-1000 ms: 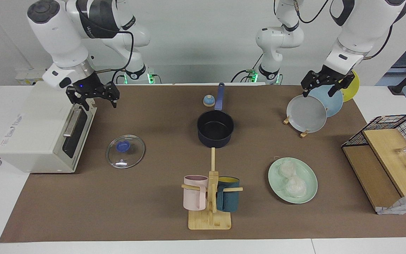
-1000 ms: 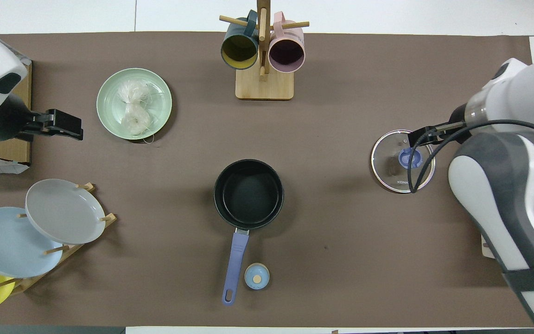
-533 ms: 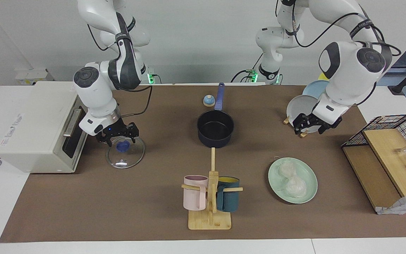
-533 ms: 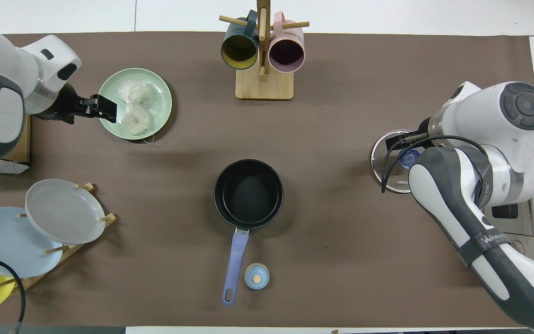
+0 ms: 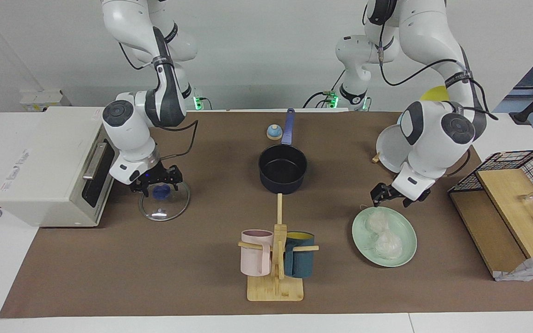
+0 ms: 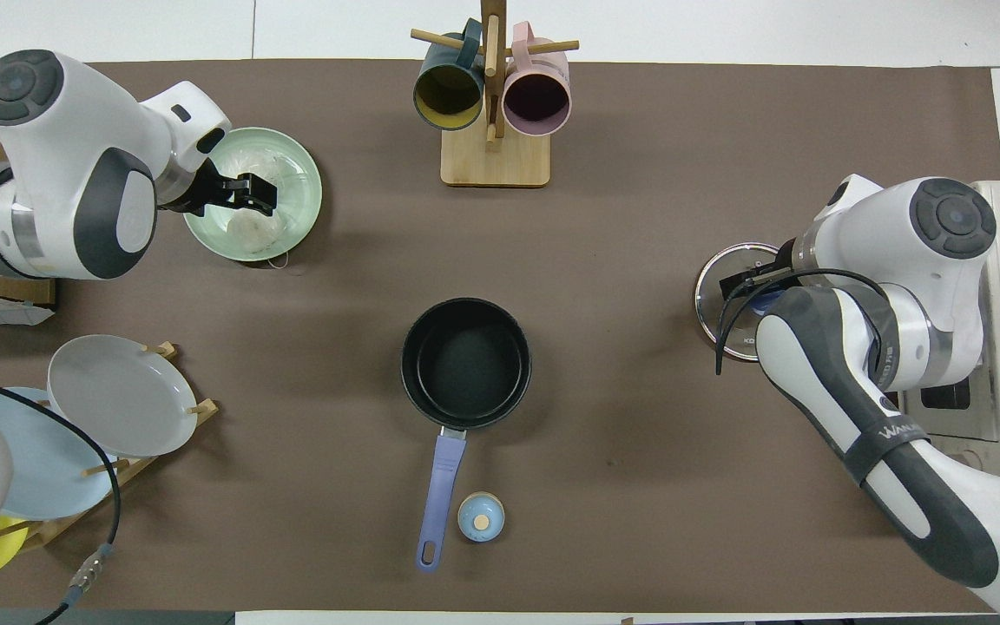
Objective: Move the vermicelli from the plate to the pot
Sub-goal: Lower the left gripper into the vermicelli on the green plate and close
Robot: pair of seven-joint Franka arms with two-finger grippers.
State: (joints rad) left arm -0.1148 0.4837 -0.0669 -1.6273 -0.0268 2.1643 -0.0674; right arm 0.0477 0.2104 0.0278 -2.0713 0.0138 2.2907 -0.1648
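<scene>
The vermicelli lies as two whitish bundles on the mint-green plate, toward the left arm's end of the table. It also shows in the overhead view on the plate. My left gripper is open and empty, low over the middle of the plate; in the overhead view it covers part of the noodles. The navy pot stands empty mid-table, its handle pointing toward the robots. My right gripper is open, just over the glass lid's blue knob.
The glass lid lies in front of a white toaster oven. A mug tree stands farther from the robots than the pot. A plate rack, a small blue bell and a wire basket with wooden boards are nearby.
My left gripper came down from beside the mint plate to just over it. My right gripper came straight down to the lid's knob and now holds there.
</scene>
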